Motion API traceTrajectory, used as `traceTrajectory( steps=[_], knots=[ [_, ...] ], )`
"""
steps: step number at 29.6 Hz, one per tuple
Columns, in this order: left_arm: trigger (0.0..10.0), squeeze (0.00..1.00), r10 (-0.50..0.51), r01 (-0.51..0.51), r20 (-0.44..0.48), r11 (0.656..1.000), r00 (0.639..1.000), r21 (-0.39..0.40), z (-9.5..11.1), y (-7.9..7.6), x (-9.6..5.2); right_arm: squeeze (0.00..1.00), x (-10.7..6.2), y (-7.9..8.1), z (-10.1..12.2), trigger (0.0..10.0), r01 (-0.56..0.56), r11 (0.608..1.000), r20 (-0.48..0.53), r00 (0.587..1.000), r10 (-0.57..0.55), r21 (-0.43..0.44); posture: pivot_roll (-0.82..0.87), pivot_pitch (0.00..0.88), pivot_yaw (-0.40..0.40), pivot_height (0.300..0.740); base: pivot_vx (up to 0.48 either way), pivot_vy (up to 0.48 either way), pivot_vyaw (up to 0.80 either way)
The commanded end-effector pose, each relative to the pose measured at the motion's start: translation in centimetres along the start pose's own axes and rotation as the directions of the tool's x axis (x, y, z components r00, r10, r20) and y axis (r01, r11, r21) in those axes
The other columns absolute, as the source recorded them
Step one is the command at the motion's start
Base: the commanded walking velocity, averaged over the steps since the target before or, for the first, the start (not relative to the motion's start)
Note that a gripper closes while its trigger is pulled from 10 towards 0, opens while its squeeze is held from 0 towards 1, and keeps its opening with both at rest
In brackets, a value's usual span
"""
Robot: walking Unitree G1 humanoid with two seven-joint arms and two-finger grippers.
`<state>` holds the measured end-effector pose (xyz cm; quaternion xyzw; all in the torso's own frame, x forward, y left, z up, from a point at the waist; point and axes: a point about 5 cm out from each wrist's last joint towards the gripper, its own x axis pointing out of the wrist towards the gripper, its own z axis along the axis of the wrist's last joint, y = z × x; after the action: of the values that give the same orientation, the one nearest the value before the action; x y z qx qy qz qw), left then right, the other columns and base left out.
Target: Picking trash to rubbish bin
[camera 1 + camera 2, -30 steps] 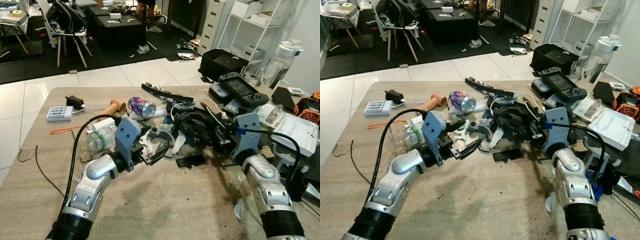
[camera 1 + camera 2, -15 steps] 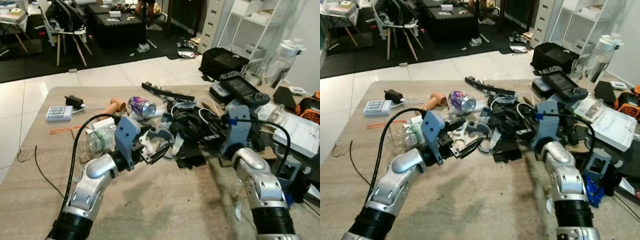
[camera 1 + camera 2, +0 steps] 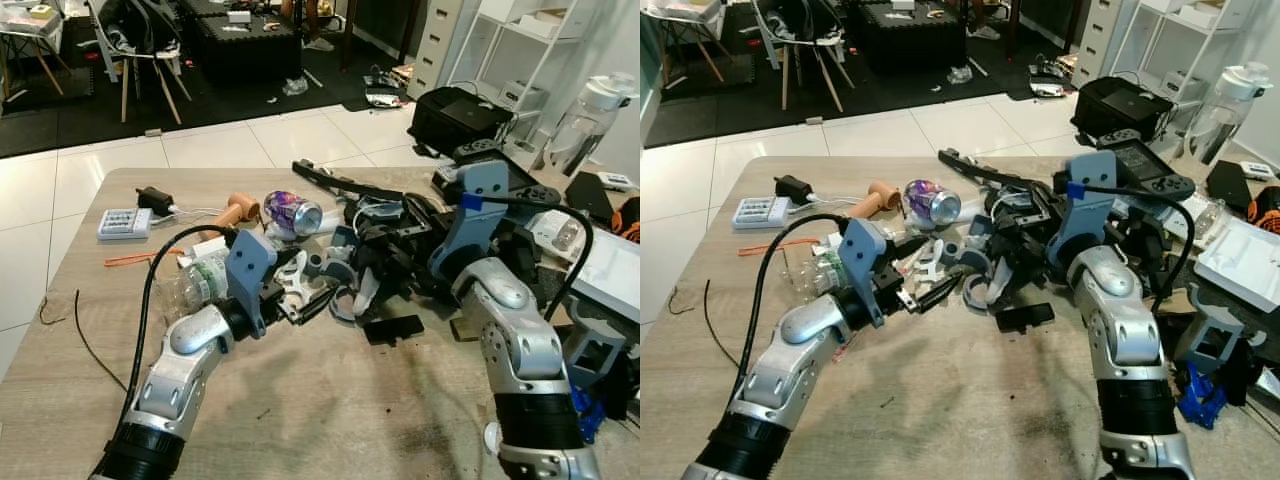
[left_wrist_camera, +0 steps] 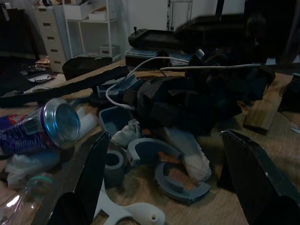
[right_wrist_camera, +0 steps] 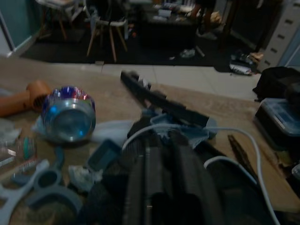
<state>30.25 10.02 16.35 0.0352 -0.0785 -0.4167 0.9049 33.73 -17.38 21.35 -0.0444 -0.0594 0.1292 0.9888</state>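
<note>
Your left gripper (image 3: 312,303), fingers spread apart, hovers low over one white plastic bracket (image 3: 293,285) and two grey plastic rings (image 4: 161,171). Your right gripper's (image 3: 1032,238) finger state cannot be told; it sits at the black tangled pile (image 3: 395,250). One purple drink can (image 3: 292,213) lies beyond on the wooden table (image 3: 330,410).

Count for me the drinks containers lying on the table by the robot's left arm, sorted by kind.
Drink cans: 1, the purple can on its side.
Clear plastic bottles: 1, the bottle beside the left gripper.
Total: 2.
</note>
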Motion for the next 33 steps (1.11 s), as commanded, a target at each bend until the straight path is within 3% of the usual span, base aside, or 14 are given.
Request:
traceTrajectory(
  steps=[1, 10, 14, 20, 21, 22, 23, 25, 29, 30, 31, 32, 33],
  knots=[
    [10.0, 0.00, -0.005, 0.005, 0.003, 1.000, 1.000, 0.002, 0.1, 0.2, 0.0, 1.00, -0.2, -0.1, -1.2, 10.0, -0.057, 0.998, -0.039, 0.998, 0.056, -0.017, -0.11, 0.070, -0.007, 0.740, 0.000, 0.000, 0.00],
    [10.0, 0.00, -0.006, 0.006, 0.003, 1.000, 1.000, 0.012, 0.2, 0.3, 0.0, 1.00, 0.0, -1.4, -3.1, 10.0, -0.172, 0.984, -0.122, 0.979, 0.164, -0.056, -0.11, 0.069, -0.006, 0.740, 0.000, 0.000, 0.00],
    [10.0, 0.00, -0.006, 0.006, 0.003, 1.000, 1.000, 0.013, 0.2, 0.3, 0.0, 1.00, 0.0, -1.3, -3.2, 10.0, -0.189, 0.980, -0.123, 0.976, 0.181, -0.058, -0.11, 0.071, -0.007, 0.740, 0.000, 0.000, 0.00],
    [10.0, 0.00, -0.004, 0.004, 0.006, 1.000, 1.000, 0.016, 0.4, 0.4, 0.0, 1.00, 0.4, -0.6, -3.0, 10.0, -0.302, 0.952, -0.089, 0.951, 0.296, -0.057, -0.10, 0.082, -0.009, 0.740, 0.000, 0.000, 0.00],
    [10.0, 0.00, -0.004, 0.004, 0.007, 1.000, 1.000, 0.016, 0.4, 0.4, -0.1, 0.89, 0.6, -0.5, -2.9, 10.0, -0.315, 0.948, -0.072, 0.948, 0.311, -0.052, -0.10, 0.090, -0.006, 0.740, 0.000, 0.000, 0.00],
    [10.0, 0.00, -0.004, 0.004, 0.007, 1.000, 1.000, 0.016, 0.4, 0.4, -0.1, 0.89, 0.6, -0.5, -2.9, 10.0, -0.315, 0.948, -0.072, 0.948, 0.311, -0.052, -0.10, 0.090, -0.006, 0.740, 0.000, 0.000, 0.00],
    [10.0, 0.00, -0.004, 0.004, 0.006, 1.000, 1.000, 0.017, 0.5, 0.5, -0.1, 0.16, 0.8, -0.5, -2.8, 10.0, -0.331, 0.942, -0.058, 0.943, 0.328, -0.048, -0.09, 0.091, -0.007, 0.740, 0.000, 0.000, 0.00],
    [10.0, 0.00, -0.005, 0.005, 0.006, 1.000, 1.000, 0.019, 0.5, 0.5, -0.1, 0.00, 1.1, -0.5, -2.8, 10.0, -0.352, 0.934, -0.048, 0.936, 0.350, -0.052, -0.09, 0.093, -0.007, 0.740, 0.000, 0.000, 0.00],
    [10.0, 0.00, -0.005, 0.005, 0.006, 1.000, 1.000, 0.023, 0.6, 0.6, -0.1, 0.00, 1.4, -0.4, -3.1, 10.0, -0.392, 0.918, -0.073, 0.919, 0.388, -0.058, -0.09, 0.099, -0.008, 0.740, 0.000, 0.000, 0.00],
    [10.0, 0.00, -0.005, 0.005, 0.005, 1.000, 1.000, 0.024, 0.6, 0.6, -0.2, 0.08, 1.5, -0.4, -3.2, 10.0, -0.406, 0.912, -0.081, 0.912, 0.401, -0.057, -0.09, 0.099, -0.008, 0.740, 0.000, 0.000, 0.00],
    [10.0, 0.00, -0.005, 0.005, 0.005, 1.000, 1.000, 0.024, 0.6, 0.6, -0.2, 0.08, 1.5, -0.4, -3.2, 10.0, -0.406, 0.912, -0.081, 0.912, 0.401, -0.057, -0.09, 0.099, -0.008, 0.740, 0.000, 0.000, 0.00],
    [10.0, 0.00, -0.005, 0.005, 0.004, 1.000, 1.000, 0.024, 0.6, 0.7, -0.2, 0.90, 1.5, -0.3, -3.4, 10.0, -0.426, 0.903, -0.097, 0.902, 0.420, -0.054, -0.09, 0.100, -0.008, 0.740, 0.000, 0.000, 0.00],
    [10.0, 0.00, -0.006, 0.006, 0.003, 1.000, 1.000, 0.024, 0.6, 0.7, -0.2, 1.00, 1.5, -0.3, -3.6, 10.0, -0.432, 0.900, -0.114, 0.898, 0.424, -0.057, -0.09, 0.100, -0.008, 0.740, 0.000, 0.000, 0.00]
  ],
)
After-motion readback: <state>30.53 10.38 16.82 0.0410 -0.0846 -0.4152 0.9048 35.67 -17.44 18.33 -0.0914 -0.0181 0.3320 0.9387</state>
